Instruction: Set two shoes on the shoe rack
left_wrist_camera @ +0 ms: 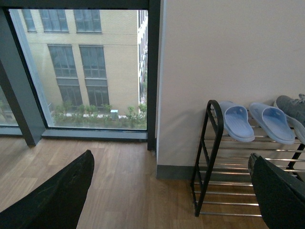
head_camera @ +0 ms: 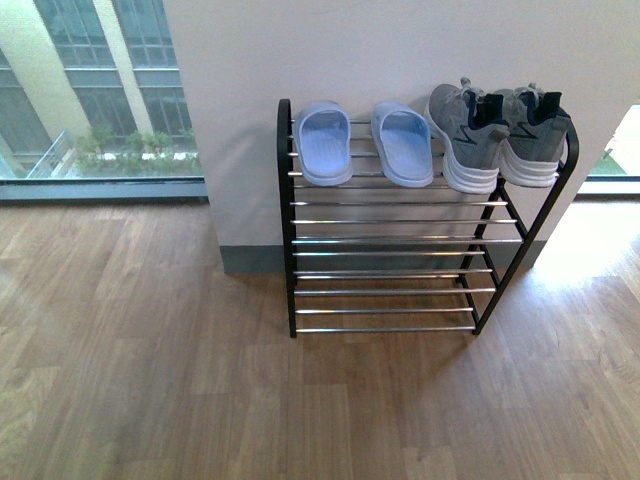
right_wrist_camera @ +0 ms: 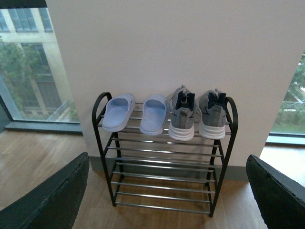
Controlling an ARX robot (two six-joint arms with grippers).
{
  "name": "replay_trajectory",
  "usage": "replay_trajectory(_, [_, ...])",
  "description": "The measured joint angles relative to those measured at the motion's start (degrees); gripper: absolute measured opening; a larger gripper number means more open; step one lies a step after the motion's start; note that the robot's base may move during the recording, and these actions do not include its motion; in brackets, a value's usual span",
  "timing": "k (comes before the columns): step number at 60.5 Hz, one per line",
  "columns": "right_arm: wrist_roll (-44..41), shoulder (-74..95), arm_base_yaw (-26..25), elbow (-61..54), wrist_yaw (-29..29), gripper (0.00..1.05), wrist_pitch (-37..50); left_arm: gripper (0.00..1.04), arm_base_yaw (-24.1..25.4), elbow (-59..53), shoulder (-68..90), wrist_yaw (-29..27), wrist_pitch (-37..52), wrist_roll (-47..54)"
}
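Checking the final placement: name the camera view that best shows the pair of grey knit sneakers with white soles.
The right wrist view: both grey knit sneakers sit whole on the right half of the black-framed chrome shoe rack. The front view shows both too, but angled. The left wrist view catches only one's edge.

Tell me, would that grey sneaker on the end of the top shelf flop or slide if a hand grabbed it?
The grey sneaker has a thick white sole, so it would probably keep its shape, though the knit upper may squash a little. It sits on the shoe rack's shiny bars with its heel over the front edge, so a push could slide it.
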Motion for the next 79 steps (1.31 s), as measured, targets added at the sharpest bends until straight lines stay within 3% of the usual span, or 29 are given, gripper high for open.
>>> replay_trajectory(79, [0.0, 0.0, 0.0, 0.0, -0.1, 0.95, 0.0, 0.95, 0.0, 0.0, 0.0, 0.0, 0.0, 0.0])
